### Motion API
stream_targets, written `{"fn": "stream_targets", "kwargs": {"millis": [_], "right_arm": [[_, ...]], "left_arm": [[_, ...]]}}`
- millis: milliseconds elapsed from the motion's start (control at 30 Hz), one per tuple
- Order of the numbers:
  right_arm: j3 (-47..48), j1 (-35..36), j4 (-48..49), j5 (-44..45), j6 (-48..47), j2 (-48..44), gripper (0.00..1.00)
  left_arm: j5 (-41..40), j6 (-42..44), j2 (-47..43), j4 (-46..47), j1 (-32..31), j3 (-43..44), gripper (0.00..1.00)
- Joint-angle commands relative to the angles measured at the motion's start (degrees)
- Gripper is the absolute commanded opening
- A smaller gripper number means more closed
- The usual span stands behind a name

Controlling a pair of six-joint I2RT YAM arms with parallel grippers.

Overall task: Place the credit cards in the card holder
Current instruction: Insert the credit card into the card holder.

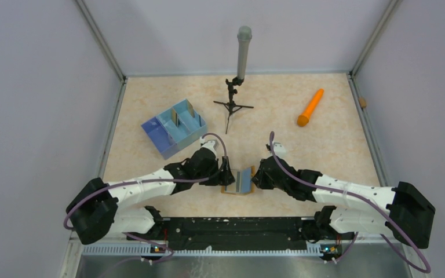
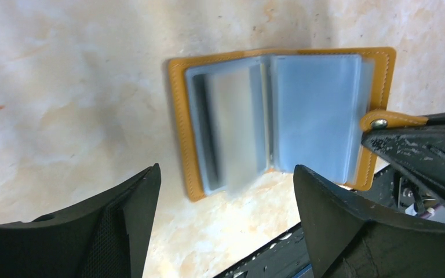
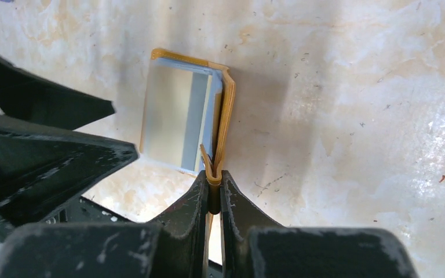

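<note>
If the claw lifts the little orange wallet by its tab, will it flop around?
Probably floppy: the card holder has soft-looking plastic pockets fanning loosely. Likely light, since the right claw pinches only its thin snap tab. It may swing open.

I can't tell what's in the card holder (image 2: 318, 116): its left pocket page (image 2: 232, 127) is smeared with blur. Its snap tab (image 2: 391, 120) disappears under the right gripper (image 3: 212, 176). From above, both grippers hide the card holder's side edges. The left gripper (image 2: 226, 174) is cropped just below it.
</note>
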Motion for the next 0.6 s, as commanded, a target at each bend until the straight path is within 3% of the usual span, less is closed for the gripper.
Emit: {"fn": "stream_targets", "kwargs": {"millis": [0, 167, 300, 433, 567], "right_arm": [[1.0, 0.4, -1.7, 3.4, 0.7, -0.1, 0.0], [0.8, 0.2, -2.8, 4.8, 0.3, -0.7, 0.28], [-0.3, -1.6, -3.3, 4.6, -0.5, -2.1, 0.49], [-3.1, -6.0, -1.3, 1.2, -2.1, -5.0, 0.6], [-5.8, -9.9, 1.5, -2.3, -4.0, -8.0, 0.67]], "left_arm": [[-4.3, 2.6, -6.3, -8.6, 0.1, 3.0, 0.89], [-2.9, 7.3, -10.1, -18.3, 3.6, 10.1, 0.94], [2.5, 11.7, -10.8, -25.9, 13.4, 17.2, 0.94], [6.0, 16.9, -9.7, -28.6, 27.6, 23.0, 0.94], [4.1, 20.1, -3.2, -30.7, 33.9, 29.5, 0.9]]}}
